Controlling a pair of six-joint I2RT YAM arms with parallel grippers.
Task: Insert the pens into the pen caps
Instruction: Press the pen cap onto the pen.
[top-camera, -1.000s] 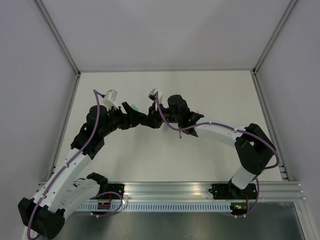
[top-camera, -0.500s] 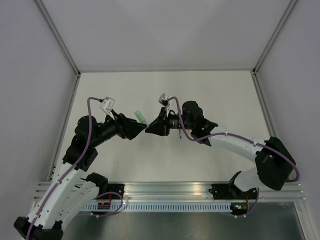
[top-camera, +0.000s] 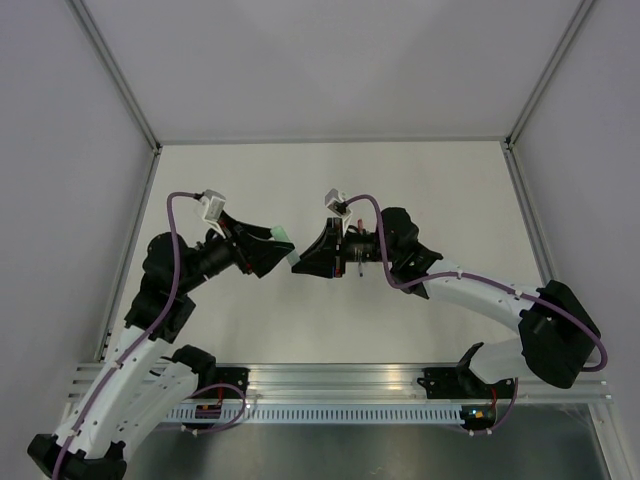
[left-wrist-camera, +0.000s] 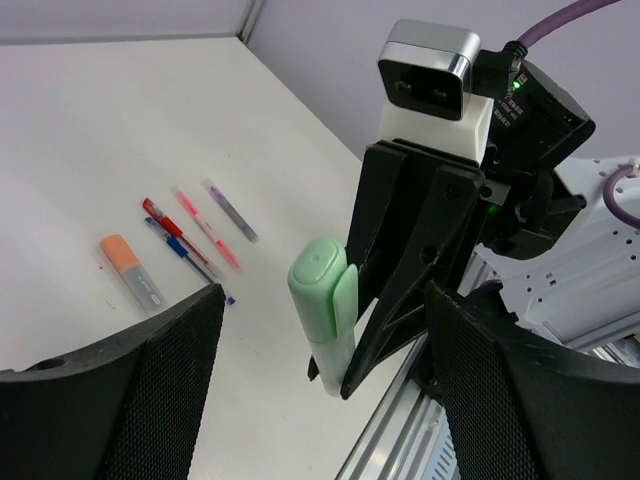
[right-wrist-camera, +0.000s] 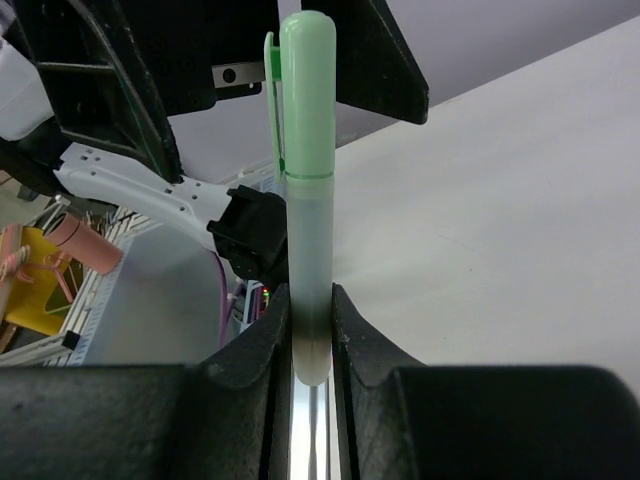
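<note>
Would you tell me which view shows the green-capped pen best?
The right wrist view: the green-capped pen spans the frame, cap seated, barrel pinched by the right gripper. The left wrist shows mostly its cap; the top view only a small green sliver.

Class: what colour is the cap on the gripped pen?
Mint green cap, clearest in right wrist view.

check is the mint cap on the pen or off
On: the mint cap sits seated over the end of the pen held in the right hand.
</note>
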